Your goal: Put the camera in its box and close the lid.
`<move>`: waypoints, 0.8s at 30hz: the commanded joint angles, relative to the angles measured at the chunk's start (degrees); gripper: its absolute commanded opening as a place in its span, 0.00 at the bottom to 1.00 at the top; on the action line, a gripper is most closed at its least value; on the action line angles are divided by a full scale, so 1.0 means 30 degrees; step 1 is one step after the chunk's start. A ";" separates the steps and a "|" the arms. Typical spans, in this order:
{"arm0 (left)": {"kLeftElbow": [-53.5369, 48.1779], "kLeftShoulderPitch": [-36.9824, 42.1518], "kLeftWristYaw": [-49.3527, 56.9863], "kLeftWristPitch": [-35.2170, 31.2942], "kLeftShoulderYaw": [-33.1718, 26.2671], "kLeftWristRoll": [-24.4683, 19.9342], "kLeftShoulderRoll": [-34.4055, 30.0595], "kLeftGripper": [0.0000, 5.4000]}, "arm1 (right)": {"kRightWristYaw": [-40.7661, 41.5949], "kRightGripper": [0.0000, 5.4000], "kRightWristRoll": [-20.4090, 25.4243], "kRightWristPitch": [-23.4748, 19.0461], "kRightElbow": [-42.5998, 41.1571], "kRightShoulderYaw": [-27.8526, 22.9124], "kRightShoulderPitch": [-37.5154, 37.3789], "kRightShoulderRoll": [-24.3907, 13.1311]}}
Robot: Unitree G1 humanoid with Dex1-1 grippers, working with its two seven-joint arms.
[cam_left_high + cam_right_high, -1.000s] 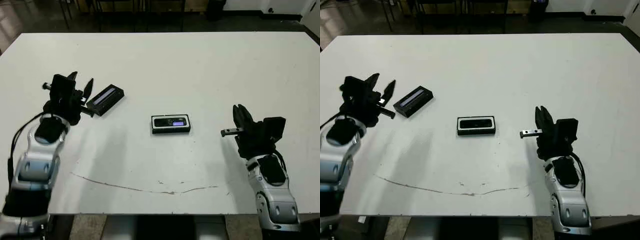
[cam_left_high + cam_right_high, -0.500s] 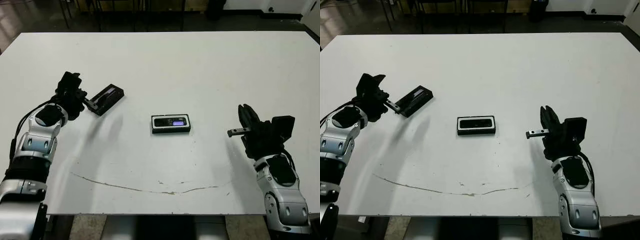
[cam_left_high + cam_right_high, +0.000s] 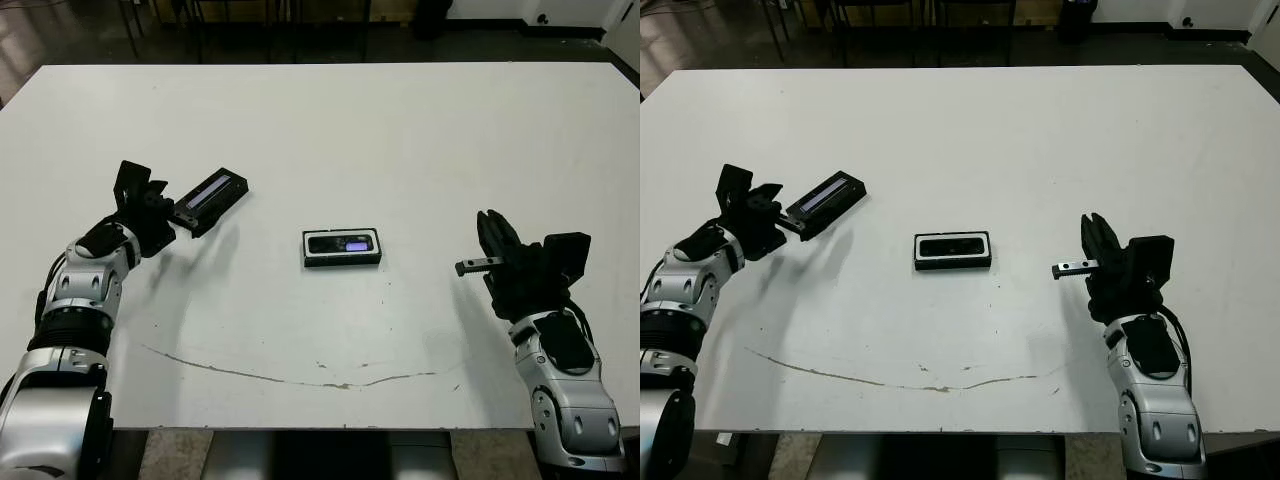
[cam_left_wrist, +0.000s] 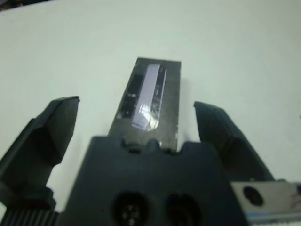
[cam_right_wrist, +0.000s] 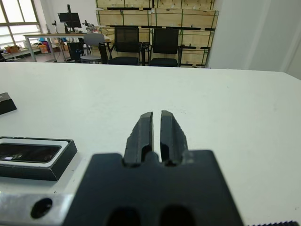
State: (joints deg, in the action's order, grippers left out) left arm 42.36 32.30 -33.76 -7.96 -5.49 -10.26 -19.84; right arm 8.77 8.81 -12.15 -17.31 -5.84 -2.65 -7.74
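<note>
The camera [image 3: 342, 244], slim and black with a bluish patch, lies inside the white-lined box [image 3: 308, 248] at the middle of the table. To its left lies the black lid [image 3: 210, 198], its pale stripe facing up. My left gripper [image 3: 168, 212] is open at the lid's near end. In the left wrist view the lid [image 4: 151, 96] reaches in between the spread fingers [image 4: 52, 134], with a gap on each side. Well to the right of the box, my right gripper [image 3: 492, 232] is shut and holds nothing. Its wrist view shows the box [image 5: 56, 162] off to one side.
A thin dark scratch [image 3: 290, 378] runs across the white table [image 3: 400, 130] near its front edge. Office chairs [image 5: 141, 47] and stacked cartons stand beyond the far edge in the right wrist view.
My left gripper has come down and swung round so that its fingers now flank the lid's near end. The right arm drifted slightly right, then held still. Lid, box and camera have not moved.
</note>
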 commanded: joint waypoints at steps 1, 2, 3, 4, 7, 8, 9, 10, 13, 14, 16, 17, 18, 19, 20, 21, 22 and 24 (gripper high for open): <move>0.0863 -0.0013 0.0054 -0.0228 -0.0130 -0.0041 0.0249 1.00 | -0.0037 0.00 0.0039 -0.0320 0.0199 -0.0173 -0.0299 -0.0155; 0.1010 0.0000 0.0043 -0.0170 -0.0099 -0.0003 0.0283 1.00 | 0.0008 0.00 0.0064 -0.0250 0.0237 -0.0193 -0.0323 -0.0166; 0.1152 0.0017 0.0061 -0.0095 -0.0035 0.0079 0.0313 1.00 | -0.0033 0.00 -0.0011 -0.0241 0.0219 -0.0186 -0.0355 -0.0183; 0.1257 0.0052 0.0126 -0.0105 0.0046 0.0184 0.0344 1.00 | -0.0082 0.00 -0.0040 -0.0303 0.0164 -0.0194 -0.0384 -0.0188; 0.1432 0.0182 0.0222 -0.0258 0.0321 0.0522 0.0399 1.00 | -0.0111 0.00 -0.0038 -0.0296 0.0078 -0.0235 -0.0460 -0.0206; 0.1501 0.0216 0.0272 -0.0240 0.0383 0.0620 0.0423 1.00 | -0.0130 0.00 -0.0027 -0.0357 0.0027 -0.0246 -0.0477 -0.0207; 0.1620 0.0268 0.0261 -0.0248 0.0390 0.0630 0.0465 1.00 | -0.0089 0.00 -0.0040 -0.0318 0.0028 -0.0248 -0.0493 -0.0252; 0.1761 0.0326 0.0186 -0.0200 0.0418 0.0650 0.0482 1.00 | -0.0139 0.00 -0.0101 -0.0399 -0.0024 -0.0239 -0.0509 -0.0275; 0.2174 0.0462 -0.0029 0.0159 0.0591 0.0851 0.0472 1.00 | -0.0233 0.00 -0.0132 -0.0701 -0.0197 -0.0237 -0.0547 -0.0297; 0.2233 0.0494 -0.0003 0.0159 0.0653 0.0933 0.0470 1.00 | -0.0230 0.00 -0.0166 -0.0683 -0.0228 -0.0223 -0.0571 -0.0311; 0.2400 0.0566 0.0002 0.0079 0.0652 0.0940 0.0499 1.00 | -0.0169 0.00 -0.0191 -0.0504 -0.0185 -0.0220 -0.0597 -0.0333; 0.2511 0.0604 -0.0032 0.0020 0.0577 0.0846 0.0539 1.00 | -0.0157 0.00 -0.0174 -0.0467 -0.0172 -0.0228 -0.0601 -0.0323; 0.2617 0.0612 0.0002 0.0191 0.0603 0.0897 0.0554 1.00 | -0.0151 0.00 -0.0154 -0.0467 -0.0179 -0.0232 -0.0603 -0.0317; 0.2689 0.0621 0.0112 0.0284 0.0613 0.0942 0.0584 1.00 | -0.0158 0.00 -0.0143 -0.0509 -0.0219 -0.0232 -0.0611 -0.0316; 0.2738 0.0618 0.0270 0.0372 0.0583 0.0953 0.0637 1.00 | -0.0158 0.00 -0.0113 -0.0582 -0.0277 -0.0236 -0.0616 -0.0317; 0.2772 0.0602 0.0472 0.0463 0.0526 0.0939 0.0709 1.00 | -0.0087 0.00 -0.0038 -0.0529 -0.0255 -0.0257 -0.0613 -0.0324; 0.2788 0.0583 0.0634 0.0524 0.0462 0.0895 0.0777 1.00 | -0.0023 0.00 0.0015 -0.0454 -0.0219 -0.0273 -0.0610 -0.0335; 0.2557 0.0305 0.1066 0.1379 0.0625 0.1189 0.0835 0.95 | 0.0056 0.00 0.0104 -0.0356 -0.0131 -0.0319 -0.0569 -0.0336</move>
State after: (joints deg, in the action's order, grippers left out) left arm 49.23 34.86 -31.55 -4.53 -4.04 -7.98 -17.71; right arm 8.79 8.78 -12.78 -18.08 -6.12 -3.82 -8.20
